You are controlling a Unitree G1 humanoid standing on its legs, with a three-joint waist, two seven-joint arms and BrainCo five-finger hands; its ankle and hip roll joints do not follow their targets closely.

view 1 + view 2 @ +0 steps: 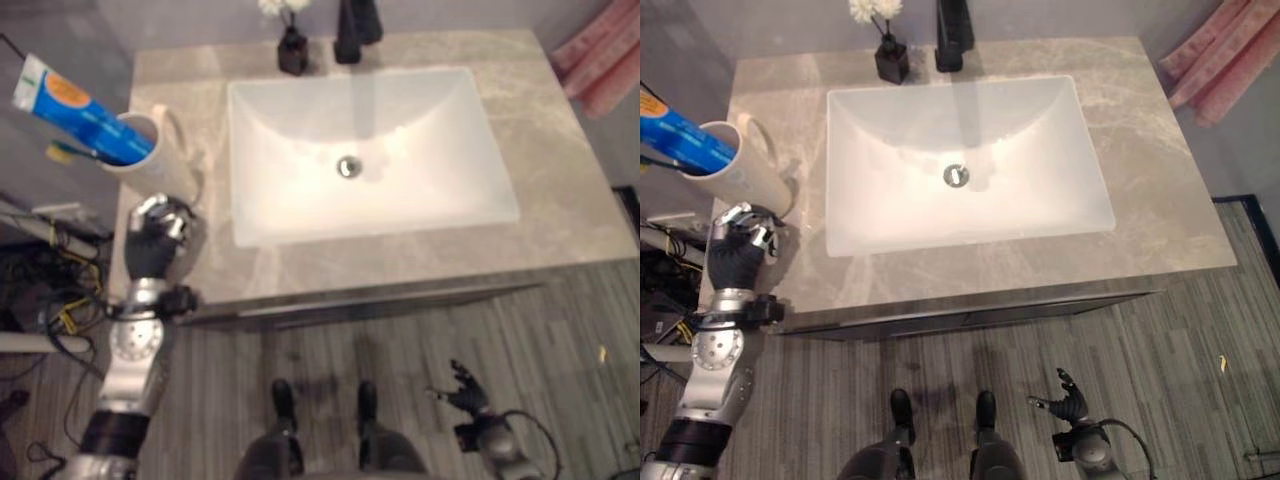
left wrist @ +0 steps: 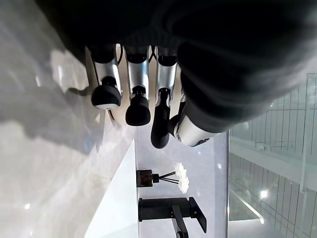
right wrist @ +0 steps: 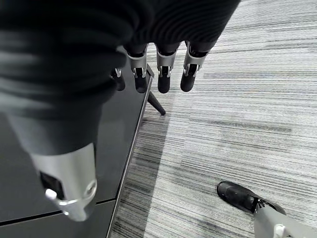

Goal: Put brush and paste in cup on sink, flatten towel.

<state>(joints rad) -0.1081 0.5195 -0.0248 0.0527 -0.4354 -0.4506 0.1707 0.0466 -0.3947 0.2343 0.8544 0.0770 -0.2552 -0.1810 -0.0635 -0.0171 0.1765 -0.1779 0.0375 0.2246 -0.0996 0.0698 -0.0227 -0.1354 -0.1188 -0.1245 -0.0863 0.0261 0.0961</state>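
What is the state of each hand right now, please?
Left hand: open, holding nothing, over the counter beside the cup.
Right hand: open, empty, low above the floor.

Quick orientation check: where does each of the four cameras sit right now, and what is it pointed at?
Left eye view: head camera, looking down at sink, cup, left hand.
Right eye view: same scene, slightly offset; right hand low over the floor.
Left wrist view: along the left hand's fingers toward faucet, flower vase.
Right wrist view: along the right hand toward the floor.
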